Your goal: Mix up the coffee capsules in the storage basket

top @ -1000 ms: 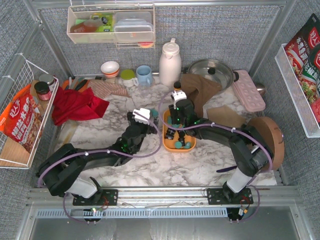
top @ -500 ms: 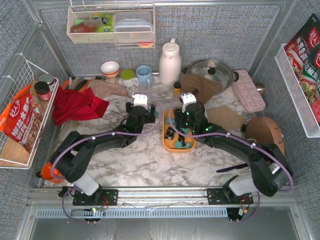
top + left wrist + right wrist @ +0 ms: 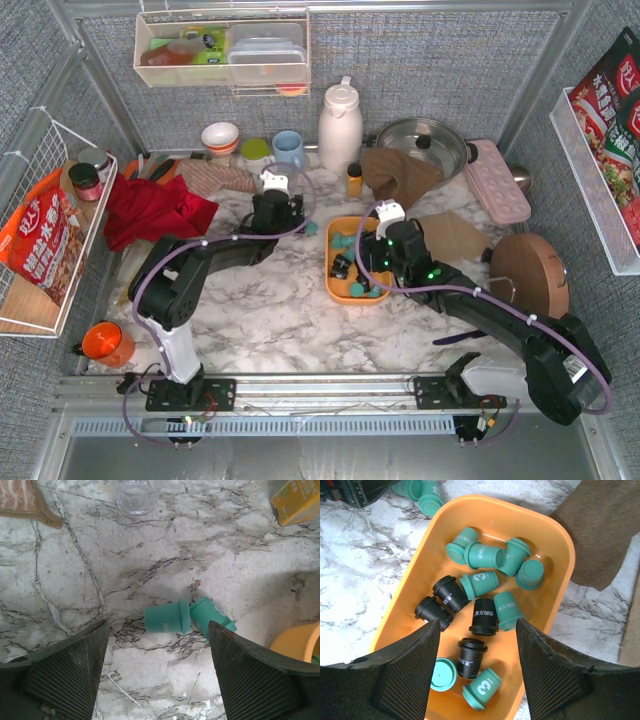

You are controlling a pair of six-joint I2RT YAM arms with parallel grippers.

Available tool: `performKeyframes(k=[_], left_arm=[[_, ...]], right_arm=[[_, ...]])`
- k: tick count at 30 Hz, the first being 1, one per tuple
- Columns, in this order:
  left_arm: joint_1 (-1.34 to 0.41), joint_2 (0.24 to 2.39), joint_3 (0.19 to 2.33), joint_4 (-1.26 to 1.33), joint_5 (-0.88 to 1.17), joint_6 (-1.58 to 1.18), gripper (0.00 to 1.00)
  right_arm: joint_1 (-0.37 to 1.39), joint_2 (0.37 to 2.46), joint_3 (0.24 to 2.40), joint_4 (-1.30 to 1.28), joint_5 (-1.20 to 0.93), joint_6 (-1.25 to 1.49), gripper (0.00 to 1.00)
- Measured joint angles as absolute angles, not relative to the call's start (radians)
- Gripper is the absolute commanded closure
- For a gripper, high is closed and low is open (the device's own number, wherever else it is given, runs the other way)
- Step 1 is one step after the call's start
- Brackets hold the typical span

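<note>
My left arm is folded, elbow out on its own side, forearm reaching across the marble table (image 3: 75,580) toward the far side. My left gripper (image 3: 157,645) points down, jaws spread wide and holding nothing. Directly under the gap between its fingers lie two loose teal capsules (image 3: 165,619) on their sides, close together. Ahead of the fingertips stands a clear glass (image 3: 135,495), and ahead to the right a small amber bottle (image 3: 297,500).

My right arm is folded, elbow out to the right of its base, forearm reaching back inward. My right gripper (image 3: 477,625) hangs over the storage basket (image 3: 555,530), jaws apart and empty. Below and ahead of its fingers the coffee capsules (image 3: 482,582) lie jumbled, teal with four black ones (image 3: 485,615) clustered nearest the fingertips. A brown cloth (image 3: 600,530) lies beyond the basket's right rim.
</note>
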State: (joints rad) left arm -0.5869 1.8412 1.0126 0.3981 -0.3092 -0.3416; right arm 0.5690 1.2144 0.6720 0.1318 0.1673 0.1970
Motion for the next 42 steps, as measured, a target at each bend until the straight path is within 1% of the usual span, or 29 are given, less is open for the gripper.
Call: performKeyframes(k=[3, 8, 16, 20, 25, 33, 36, 42], left_arm=[[-0.561, 1.868, 1.033, 0.384, -0.265, -0.357, 0.17], [-0.531, 1.901, 1.065, 0.374, -0.202, -0.381, 0.18], [-0.527, 1.952, 1.135, 0.312, -0.130, -0.393, 0.27], [-0.527, 1.958, 1.132, 0.287, -0.129, -0.398, 0.28], [-0.525, 1.964, 1.132, 0.283, -0.128, -0.401, 0.33], [-0.523, 1.980, 1.139, 0.284, -0.105, -0.406, 0.37], [-0.521, 1.980, 1.142, 0.284, -0.105, -0.409, 0.40], [-0.519, 1.984, 1.142, 0.286, -0.105, -0.410, 0.41]], right_arm=[[0.569, 1.211, 0.672, 0.131, 0.149, 0.201, 0.34], [0.569, 1.200, 0.672, 0.129, 0.131, 0.204, 0.34], [0.569, 1.194, 0.672, 0.119, 0.122, 0.204, 0.34], [0.569, 1.190, 0.672, 0.118, 0.122, 0.204, 0.34], [0.569, 1.190, 0.672, 0.116, 0.121, 0.204, 0.34], [0.569, 1.185, 0.672, 0.115, 0.117, 0.204, 0.34], [0.569, 1.184, 0.672, 0.115, 0.117, 0.204, 0.34], [0.569, 1.184, 0.672, 0.114, 0.113, 0.203, 0.34]])
